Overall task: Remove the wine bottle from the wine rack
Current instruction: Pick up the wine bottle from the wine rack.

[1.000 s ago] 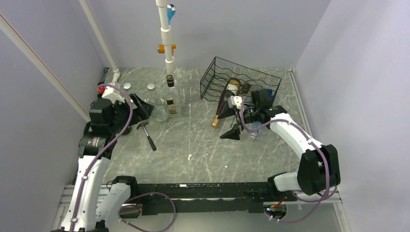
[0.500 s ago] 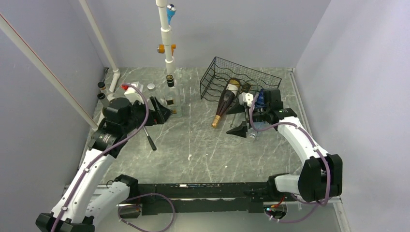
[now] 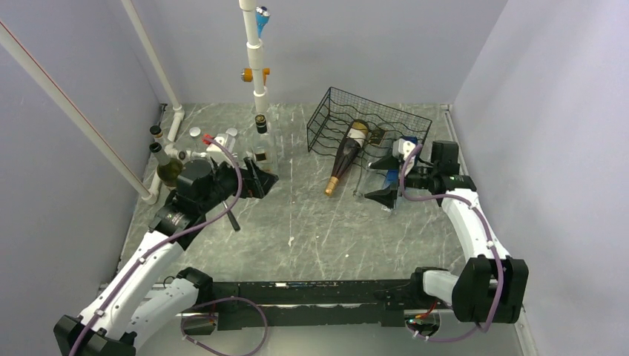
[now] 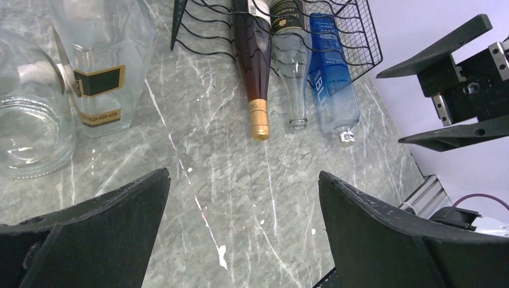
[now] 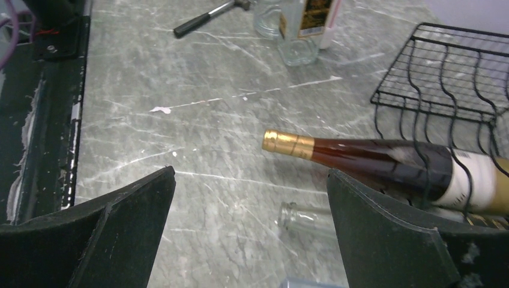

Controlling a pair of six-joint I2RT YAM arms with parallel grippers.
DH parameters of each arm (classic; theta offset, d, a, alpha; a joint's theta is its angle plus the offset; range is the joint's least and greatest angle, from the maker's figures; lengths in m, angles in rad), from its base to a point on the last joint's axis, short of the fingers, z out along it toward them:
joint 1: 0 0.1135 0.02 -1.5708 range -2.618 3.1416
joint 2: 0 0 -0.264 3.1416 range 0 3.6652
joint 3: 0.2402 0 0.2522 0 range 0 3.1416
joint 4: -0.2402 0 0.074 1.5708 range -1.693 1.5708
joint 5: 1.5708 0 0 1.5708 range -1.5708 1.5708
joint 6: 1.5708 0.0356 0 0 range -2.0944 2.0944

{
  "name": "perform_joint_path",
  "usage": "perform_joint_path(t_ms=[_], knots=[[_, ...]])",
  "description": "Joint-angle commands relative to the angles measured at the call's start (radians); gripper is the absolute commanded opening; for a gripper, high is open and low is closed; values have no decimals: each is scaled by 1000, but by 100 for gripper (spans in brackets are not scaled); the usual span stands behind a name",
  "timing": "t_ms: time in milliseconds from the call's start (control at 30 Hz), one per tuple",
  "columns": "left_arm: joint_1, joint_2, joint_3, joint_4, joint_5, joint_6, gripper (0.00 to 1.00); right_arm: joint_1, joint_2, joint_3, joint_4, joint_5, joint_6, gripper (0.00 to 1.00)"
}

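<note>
The black wire wine rack (image 3: 369, 122) stands at the back right. A dark brown wine bottle (image 3: 343, 157) with a gold foil cap lies in it, neck sticking out over the table; it also shows in the left wrist view (image 4: 254, 66) and the right wrist view (image 5: 375, 158). A clear bottle (image 4: 292, 72) and a blue bottle (image 4: 332, 90) lie beside it. My right gripper (image 3: 384, 179) is open and empty, just right of the bottle necks (image 5: 251, 173). My left gripper (image 3: 265, 178) is open and empty, left of the rack above bare table (image 4: 243, 175).
A square clear bottle with a black and gold label (image 3: 263, 150) and a glass jar (image 4: 27, 120) stand left of centre. A hammer (image 3: 231, 217) lies by the left arm. A white pipe frame (image 3: 256, 59) rises at the back. Bottles stand far left.
My left arm has swung right toward the table's middle. My right gripper has drawn back to the right, away from the wine bottle's neck. The bottles have not moved.
</note>
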Motion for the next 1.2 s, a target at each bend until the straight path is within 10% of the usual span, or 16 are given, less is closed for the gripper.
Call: perform_joint_path(t_ms=[0, 767, 967, 1167], knots=[[-4, -48, -60, 203, 49, 18, 100, -73, -49, -18, -21, -67, -19, 100], [-4, 51, -294, 708, 181, -302, 100, -286, -70, -37, -45, -132, -17, 100], [-37, 170, -169, 564, 239, -204, 100, -292, -63, -40, -42, -130, -19, 100], [-172, 281, 6, 258, -30, -18, 100, -294, -60, -41, -42, -124, -20, 100]])
